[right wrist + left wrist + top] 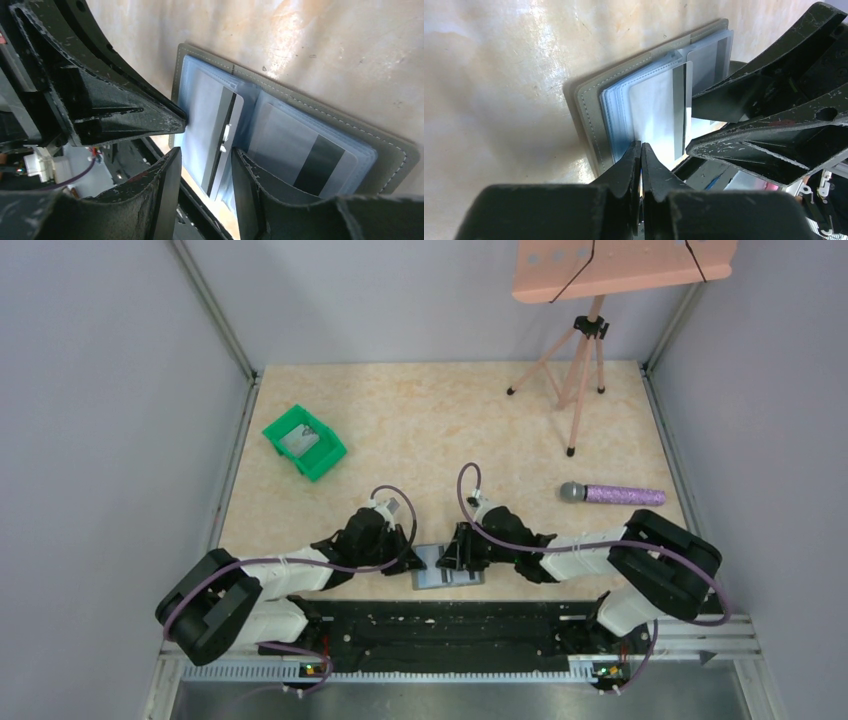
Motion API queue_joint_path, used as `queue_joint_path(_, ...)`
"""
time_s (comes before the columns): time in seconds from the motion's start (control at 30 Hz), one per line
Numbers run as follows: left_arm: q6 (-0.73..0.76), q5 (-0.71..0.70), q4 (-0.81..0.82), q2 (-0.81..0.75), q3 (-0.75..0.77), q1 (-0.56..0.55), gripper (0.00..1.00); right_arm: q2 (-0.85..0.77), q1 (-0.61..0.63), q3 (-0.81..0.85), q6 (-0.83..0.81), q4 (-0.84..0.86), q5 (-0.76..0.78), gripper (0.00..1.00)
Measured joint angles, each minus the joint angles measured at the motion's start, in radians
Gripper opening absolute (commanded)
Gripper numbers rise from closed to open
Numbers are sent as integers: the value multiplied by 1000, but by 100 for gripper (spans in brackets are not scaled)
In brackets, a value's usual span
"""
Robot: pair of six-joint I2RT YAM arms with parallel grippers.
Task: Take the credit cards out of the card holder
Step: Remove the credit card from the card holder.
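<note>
The card holder [447, 568] lay open flat at the near edge of the bench [450, 420], its long axis running left to right — right between both claws. The left claw [640, 156] was squeezed tight, tips down at the left page's sleeve edge; whether it gripped the plastic, I couldn't tell. The right claw [206, 155] stood parted and empty, with a striped card [222, 132] running lengthwise into its gap — so the right arm looked better placed to pull.
</note>
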Motion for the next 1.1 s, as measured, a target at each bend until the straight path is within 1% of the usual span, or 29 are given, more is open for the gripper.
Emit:
queue_joint_path(0.17, 0, -2, 1, 1, 0, 0, 7, 27, -15, -35, 29, 99, -35, 24)
queue_joint_path(0.27, 0, -2, 3, 3, 0, 0, 7, 29, -24, -55, 43, 126, -46, 15)
queue_joint_path(0.37, 0, -2, 3, 6, 0, 0, 7, 29, -33, -72, 51, 148, -55, 2)
queue_joint_path(0.4, 0, -2, 4, 7, 0, 0, 7, 29, -38, -78, 53, 152, -59, 0)
queue_joint_path(0.57, 0, -10, 0, 8, 3, -2, 8, 18, -55, -93, 61, 174, -85, 0)
queue_joint_path(0.73, 1, -24, -35, 8, 21, -3, 8, 1, -74, -111, 62, 174, -95, 1)
queue_joint_path(0.87, 4, -33, -60, 8, 32, -3, 9, -17, -80, -122, 61, 173, -95, 0)
queue_joint_path(0.97, 5, -37, -71, 8, 38, -3, 9, -37, -85, -123, 61, 156, -95, 0)
queue_joint_path(1.1, 5, -40, -77, 7, 40, -4, 11, -90, -98, -123, 61, 84, -91, 0)
